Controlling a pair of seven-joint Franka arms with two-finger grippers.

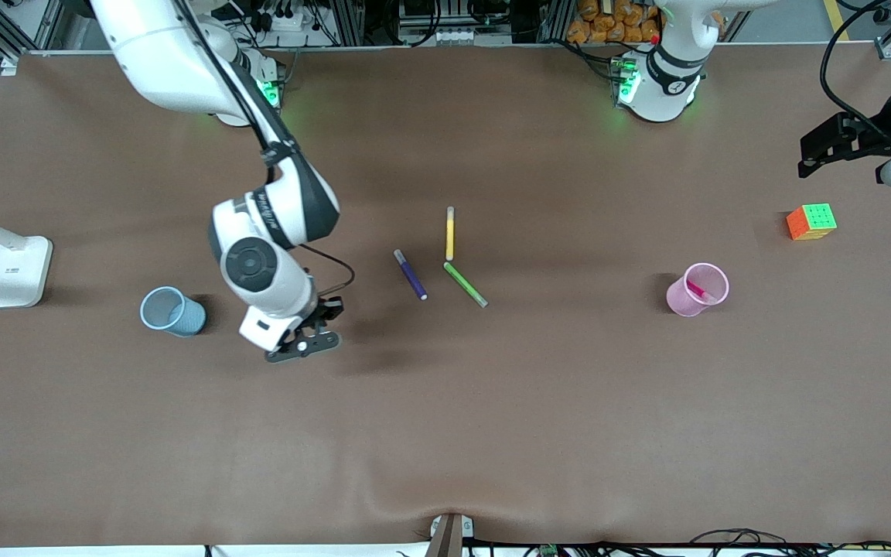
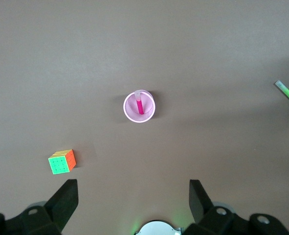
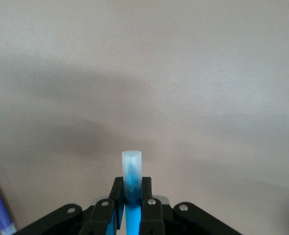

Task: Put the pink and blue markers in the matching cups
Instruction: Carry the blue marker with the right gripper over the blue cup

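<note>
Nearest the front camera, we are seeing the brown bench (image 1: pixel 445 433) spreading under everything. We are watching the right arm reaching over it, its right hand (image 1: pixel 314 334) hanging in the air over bare bench near the blue cup (image 1: pixel 173 312), its fingers clamped on the blue marker (image 3: pixel 131 188), whose pale end is sticking out past the fingertips. We are seeing the left arm waiting at its end of the bench, its left hand (image 2: pixel 133 203) spread wide and holding nothing, up over the bench. We are finding the pink cup (image 1: pixel 698 289) standing upright toward that end with the pink marker (image 1: pixel 698 291) leaning inside it. Farther from the front camera than that cup, a puzzle cube (image 1: pixel 811 222) is sitting. Around mid-bench, the purple marker (image 1: pixel 411 275), green marker (image 1: pixel 465 285) and yellow marker (image 1: pixel 450 234) are lying flat.
</note>
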